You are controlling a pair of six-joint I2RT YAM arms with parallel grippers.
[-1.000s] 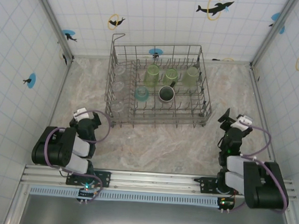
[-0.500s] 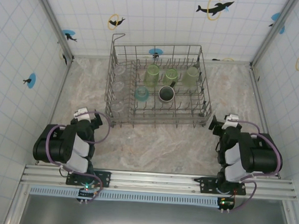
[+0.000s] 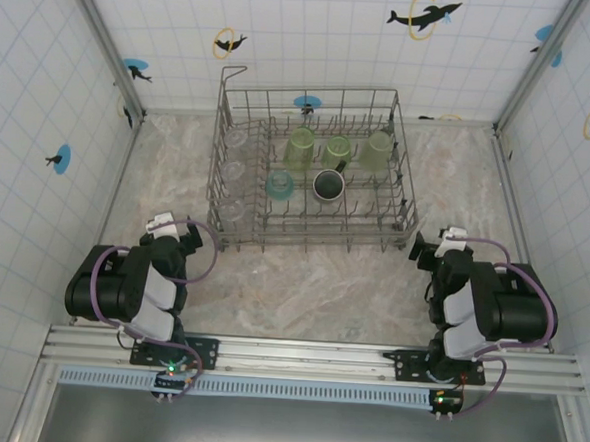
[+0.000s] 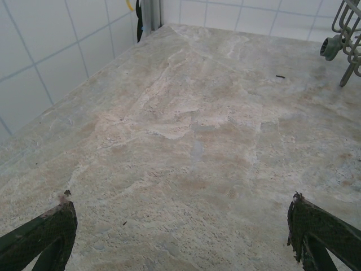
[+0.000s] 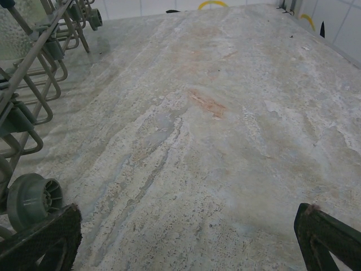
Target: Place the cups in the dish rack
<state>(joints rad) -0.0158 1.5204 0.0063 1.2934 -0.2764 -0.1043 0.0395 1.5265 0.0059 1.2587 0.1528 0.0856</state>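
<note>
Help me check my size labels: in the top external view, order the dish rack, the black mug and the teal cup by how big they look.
1. dish rack: by far the largest.
2. black mug and teal cup: these look nearly alike, so I won't rank one above the other.

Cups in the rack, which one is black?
The black mug, near the middle of the dish rack, just right of the teal cup. It is dark all over, while the other cups are light green, teal or clear.
</note>
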